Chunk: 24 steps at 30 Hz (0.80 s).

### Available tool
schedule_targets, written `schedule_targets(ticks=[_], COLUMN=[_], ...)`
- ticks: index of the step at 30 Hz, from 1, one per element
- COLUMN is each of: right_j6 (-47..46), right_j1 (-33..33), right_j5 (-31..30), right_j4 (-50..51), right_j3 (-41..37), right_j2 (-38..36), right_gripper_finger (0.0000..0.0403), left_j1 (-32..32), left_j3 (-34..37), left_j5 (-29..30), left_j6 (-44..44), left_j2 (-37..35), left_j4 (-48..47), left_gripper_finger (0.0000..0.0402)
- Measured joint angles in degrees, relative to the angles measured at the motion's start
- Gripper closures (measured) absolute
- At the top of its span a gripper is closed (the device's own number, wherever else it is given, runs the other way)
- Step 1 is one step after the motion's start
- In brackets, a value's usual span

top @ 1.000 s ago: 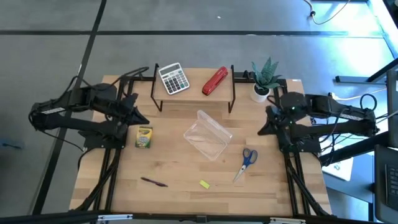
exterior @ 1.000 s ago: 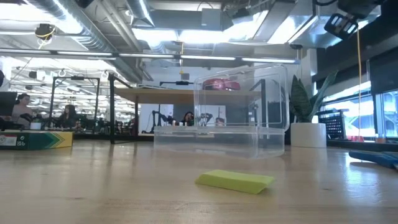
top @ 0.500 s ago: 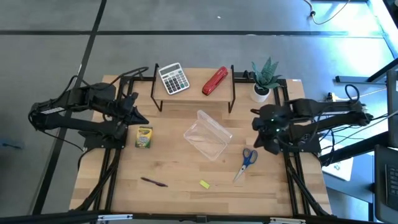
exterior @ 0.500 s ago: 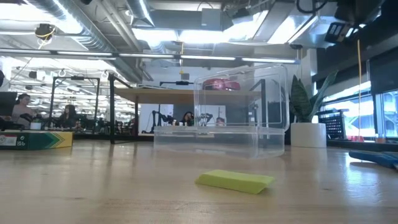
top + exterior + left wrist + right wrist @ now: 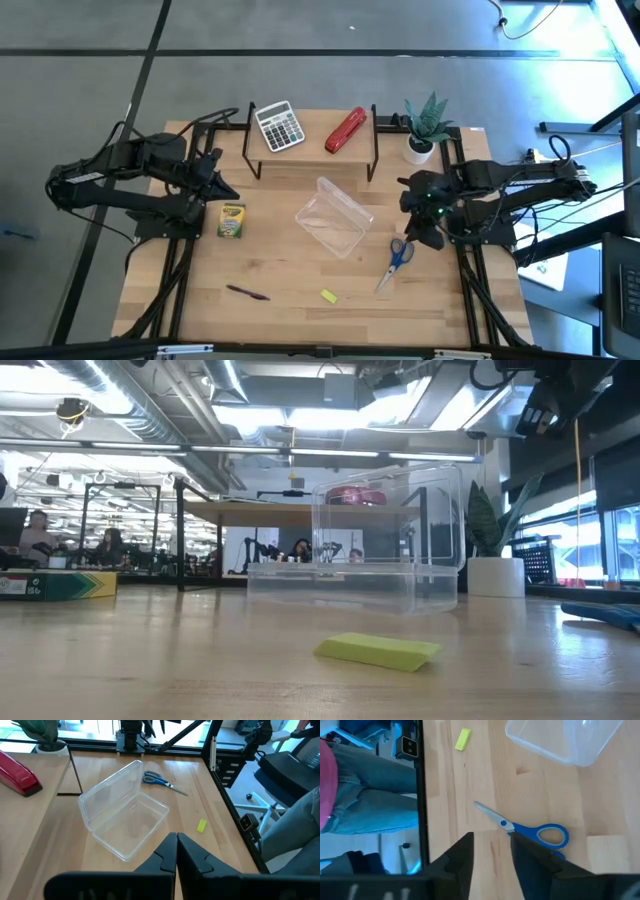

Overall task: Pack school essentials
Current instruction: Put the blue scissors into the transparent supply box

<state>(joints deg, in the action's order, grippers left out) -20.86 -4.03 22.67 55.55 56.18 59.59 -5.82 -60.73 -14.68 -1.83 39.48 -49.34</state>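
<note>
The school essentials lie loose on the wooden table: blue-handled scissors (image 5: 398, 257) (image 5: 535, 832), a thin dark pen (image 5: 247, 292), a small yellow block (image 5: 328, 295) (image 5: 380, 650) and a yellow-green printed box (image 5: 232, 220). A clear plastic case (image 5: 335, 216) (image 5: 125, 815) stands open in the middle. My right gripper (image 5: 420, 232) (image 5: 492, 857) hovers open high over the scissors' handles, pointing down, touching nothing. My left gripper (image 5: 218, 182) (image 5: 176, 852) waits shut at the table's left side, near the printed box.
A wire shelf at the far edge carries a grey calculator (image 5: 280, 126) and a red stapler (image 5: 346, 130). A potted plant (image 5: 425, 125) stands at the far right. The small yellow block lies between the case and the near edge. A person's legs (image 5: 365, 795) show beside the table.
My right gripper has swung from the table's right side toward the middle and the near edge, coming to a point high over the scissors. The things on the table have kept their places.
</note>
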Motion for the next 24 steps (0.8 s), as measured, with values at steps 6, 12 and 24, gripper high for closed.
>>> schedule_targets(ticks=[6, 12, 24], right_j6=[6.35, 7.47, -5.69], right_j1=[-0.77, -5.76, -9.66], right_j5=[-0.19, -4.96, -18.53], right_j4=[-0.02, 0.85, 3.22], right_j3=[-0.02, -0.07, -0.09], right_j2=[0.05, 0.81, 4.87], right_gripper_finger=[0.0253, 0.0261, 0.0262], left_j1=[0.02, 0.02, 0.02], left_j3=[0.0, 0.0, -0.04], left_j5=[0.0, 0.0, 0.2], left_j6=[0.26, 1.38, 2.44], left_j2=[0.0, 0.0, 2.79], left_j4=[0.04, 0.04, 0.61], left_gripper_finger=[0.0401, 0.0401, 0.0401])
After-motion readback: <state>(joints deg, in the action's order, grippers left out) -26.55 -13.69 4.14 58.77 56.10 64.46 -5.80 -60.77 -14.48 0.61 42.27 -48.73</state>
